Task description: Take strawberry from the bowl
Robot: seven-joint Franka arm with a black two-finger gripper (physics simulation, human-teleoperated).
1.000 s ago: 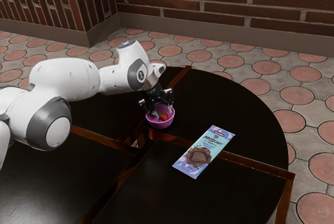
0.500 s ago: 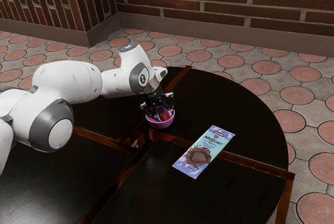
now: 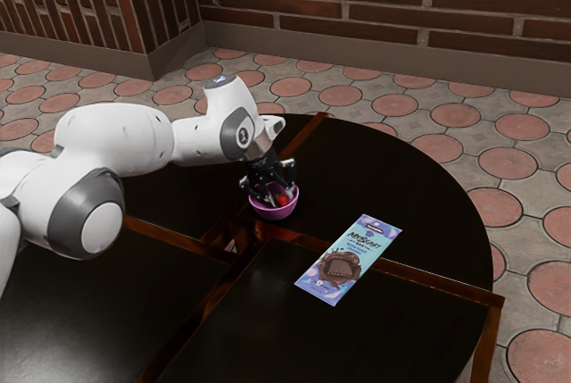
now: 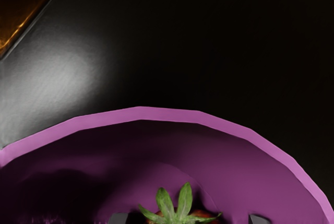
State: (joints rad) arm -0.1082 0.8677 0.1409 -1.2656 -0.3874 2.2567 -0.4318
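The strawberry (image 3: pixel 284 198) is inside the purple bowl (image 3: pixel 276 213), with its green leaves (image 4: pixel 185 201) turned up to the hand. The black gripper (image 3: pixel 277 195) is lowered into the bowl; its two fingers are apart, one at each side of the fruit, and in the wrist view a small gap is seen between each fingertip and the berry.

The fruit should be light, but probably soft at the skin and perhaps a little slippery, so a hard squeeze could bruise it. It seems best to take it by the red flesh, at two opposite sides, below the leaves, which may bend or tear. The next move is, in my judgement, a gentle closing, then a straight lift that does not catch the rim.

The bowl stands near the wooden strips (image 3: pixel 406 278) of the round dark table (image 3: pixel 419 195), inward from its curved edge. Between the bowl and the table's corner at the exterior view's right lies a chocolate bar (image 3: pixel 343 267) in a blue and violet wrapper. Its large letters seem to read "MrBeast"; the smaller print is not readable.
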